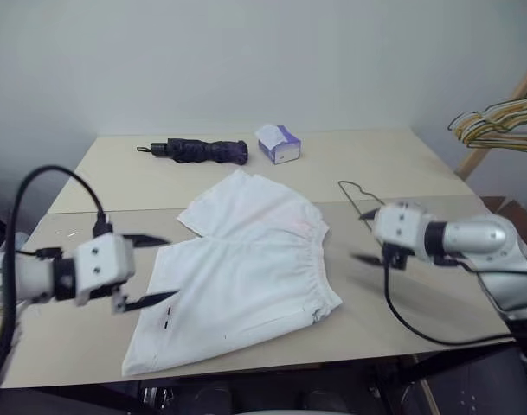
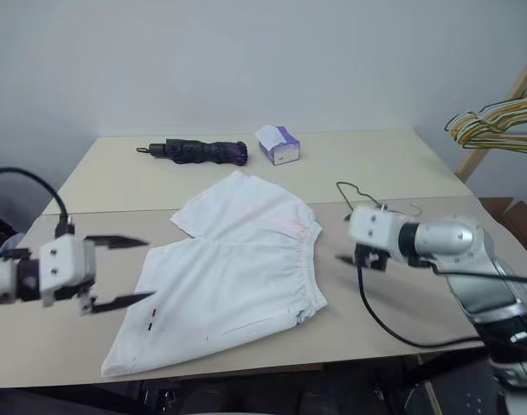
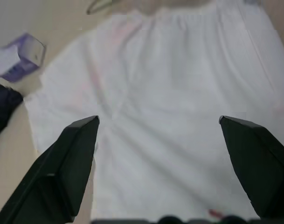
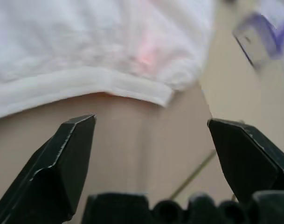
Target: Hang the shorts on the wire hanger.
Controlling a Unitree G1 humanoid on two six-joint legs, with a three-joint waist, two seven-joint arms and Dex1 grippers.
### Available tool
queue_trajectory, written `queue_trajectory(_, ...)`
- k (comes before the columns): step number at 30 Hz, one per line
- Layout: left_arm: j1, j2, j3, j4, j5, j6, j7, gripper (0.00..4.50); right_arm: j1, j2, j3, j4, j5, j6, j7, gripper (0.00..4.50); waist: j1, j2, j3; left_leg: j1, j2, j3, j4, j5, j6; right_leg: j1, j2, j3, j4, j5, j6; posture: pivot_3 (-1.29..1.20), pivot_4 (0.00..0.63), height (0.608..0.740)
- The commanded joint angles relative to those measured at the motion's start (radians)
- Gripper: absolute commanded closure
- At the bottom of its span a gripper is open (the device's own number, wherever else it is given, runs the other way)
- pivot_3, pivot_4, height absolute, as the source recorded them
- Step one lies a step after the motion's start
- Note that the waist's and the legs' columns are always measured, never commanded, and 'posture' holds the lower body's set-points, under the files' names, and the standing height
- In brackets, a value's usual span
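Left eye view: dark folded umbrella (image 1: 200, 151) and purple tissue box (image 1: 279, 143) sit behind the white cloth shorts (image 1: 246, 277); thin wire hanger (image 1: 356, 201) beside them; left gripper (image 1: 156, 270) and right gripper (image 1: 363, 235) gape wide, empty

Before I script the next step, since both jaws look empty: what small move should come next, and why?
Probably lower the right gripper to the wire hanger. The hanger lies bare on the table just beyond it, beside the shorts, which lie flat and unhung. Both grippers stand open, holding nothing; the left gripper hovers by the shorts' hem.

Wire hanger (image 1: 356, 201) partly behind right gripper (image 1: 367, 235)
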Motion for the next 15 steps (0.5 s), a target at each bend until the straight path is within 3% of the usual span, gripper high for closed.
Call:
queue_trajectory(1,-0.079,-0.028,-0.072,-0.023,0.005,0.047,0.078,0.03,-0.113,0.062,-0.079,0.132,0.025,0.224,-0.105,0.0,-0.003,0.0,0.0,-0.001,0.0,0.001,0.0,0.0,0.0,-0.001,0.0,0.0,0.0,0.0,0.0,0.05,0.0,0.74)
queue_trajectory(4,-0.145,-0.045,-0.13,0.003,0.024,0.056,0.104,0.03,-0.203,0.104,-0.084,0.27,0.032,0.278,-0.121,0.0,-0.004,0.0,0.0,-0.003,0.0,0.004,-0.001,0.0,-0.001,-0.002,0.001,-0.001,0.0,0.0,0.0,0.05,0.0,0.74)
queue_trajectory(8,-0.26,-0.079,-0.203,0.051,0.05,0.074,0.139,0.03,-0.305,0.117,-0.033,0.467,-0.011,0.209,-0.121,0.0,-0.009,0.001,0.0,-0.004,-0.001,0.004,-0.001,0.001,-0.001,-0.002,0.001,-0.001,0.0,0.0,0.0,0.07,0.0,0.74)
queue_trajectory(13,-0.392,-0.146,-0.246,0.103,0.044,0.158,0.207,0.03,-0.432,0.125,0.026,0.674,-0.027,0.2,-0.041,0.0,-0.023,0.001,0.0,-0.004,-0.001,0.003,-0.001,0.001,-0.001,-0.001,0.001,-0.001,-0.001,0.0,0.001,0.06,0.0,0.74)
queue_trajectory(15,-0.409,-0.158,-0.261,0.103,0.051,0.172,0.219,0.03,-0.47,0.129,0.054,0.747,-0.036,0.186,0.005,0.0,-0.03,0.001,0.003,-0.004,-0.001,0.003,-0.001,0.001,-0.001,-0.002,0.001,-0.001,-0.001,0.001,0.001,0.06,0.034,0.74)
